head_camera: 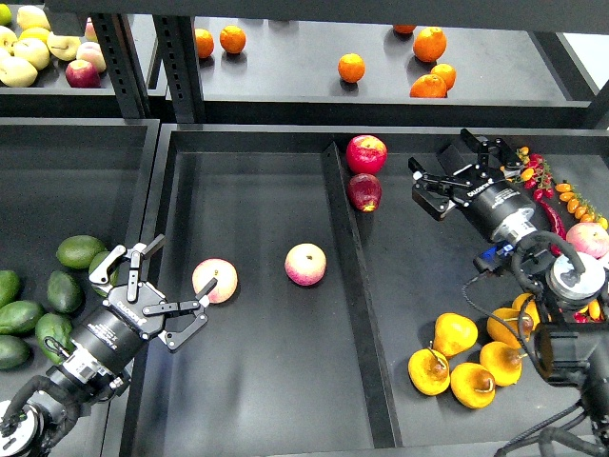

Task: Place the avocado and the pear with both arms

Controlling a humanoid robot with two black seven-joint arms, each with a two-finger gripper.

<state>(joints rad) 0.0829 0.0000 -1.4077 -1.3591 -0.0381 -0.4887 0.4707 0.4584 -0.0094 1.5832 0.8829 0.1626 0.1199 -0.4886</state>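
Note:
Several dark green avocados point(80, 251) lie in the left bin, just left of my left gripper point(169, 288). That gripper is open and empty, over the bin wall between the avocados and a pink-cream peach point(215, 281). One avocado point(99, 268) is partly hidden behind its upper finger. Several golden pears point(455, 334) lie clustered at the front of the right compartment. My right gripper point(440, 164) is open and empty, raised well behind the pears, right of two red apples point(365, 153).
A second peach point(305, 264) lies mid-tray. A black divider point(347, 276) separates the middle and right compartments. Oranges point(351, 68) sit on the back shelf, pale apples point(29, 52) at the top left. Red peppers and small tomatoes point(552, 205) lie far right.

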